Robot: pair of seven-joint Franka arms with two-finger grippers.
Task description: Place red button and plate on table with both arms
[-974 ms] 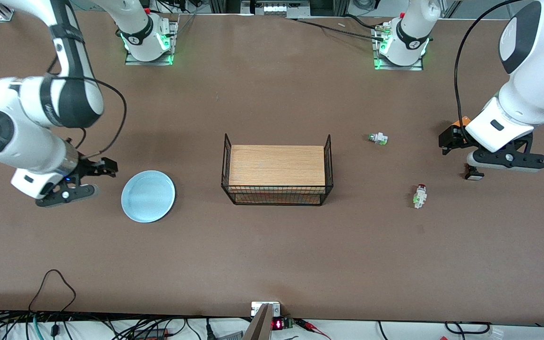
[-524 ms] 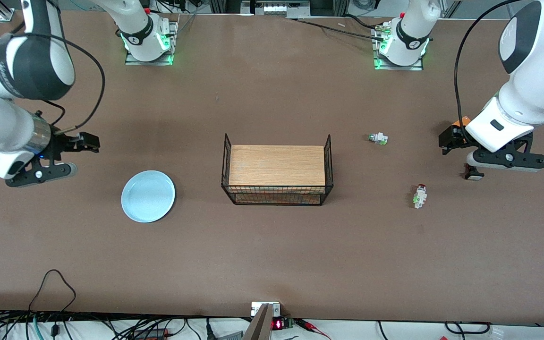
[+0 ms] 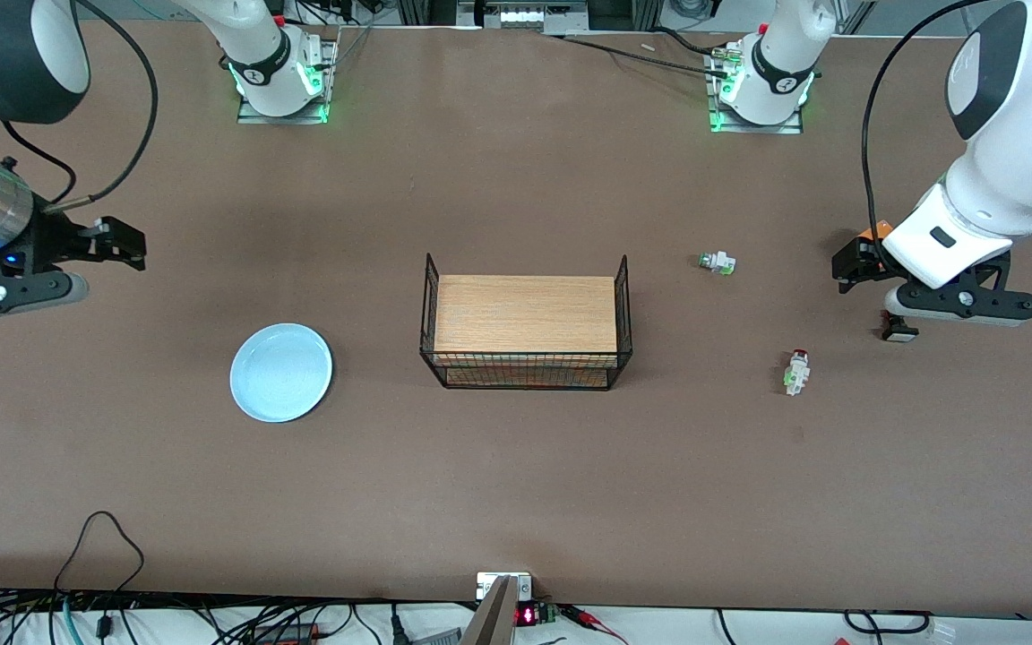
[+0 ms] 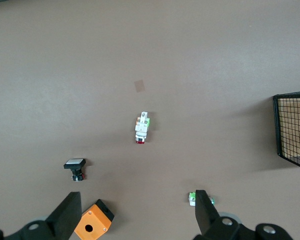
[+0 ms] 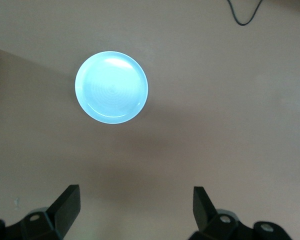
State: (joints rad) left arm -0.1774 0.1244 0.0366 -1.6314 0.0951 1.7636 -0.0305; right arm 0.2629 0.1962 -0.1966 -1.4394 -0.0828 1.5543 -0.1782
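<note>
Both claws hang released and empty. The left claw [image 4: 135, 220] is over the table [image 3: 516, 502] near an orange box [image 4: 93, 226]; the right claw [image 5: 135, 212] is partly cut off. The plate [image 3: 281, 372] and red button [image 3: 797, 371] lie on the table, at the right arm's and left arm's ends.

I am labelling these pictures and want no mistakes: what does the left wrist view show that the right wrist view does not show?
Only the left wrist view shows the red button, a white-and-green piece, a black button, an orange box and the open left gripper.

Only the right wrist view shows the plate, a loop of black cable and the open right gripper.

Both show the brown table and an edge of the wire rack.
</note>
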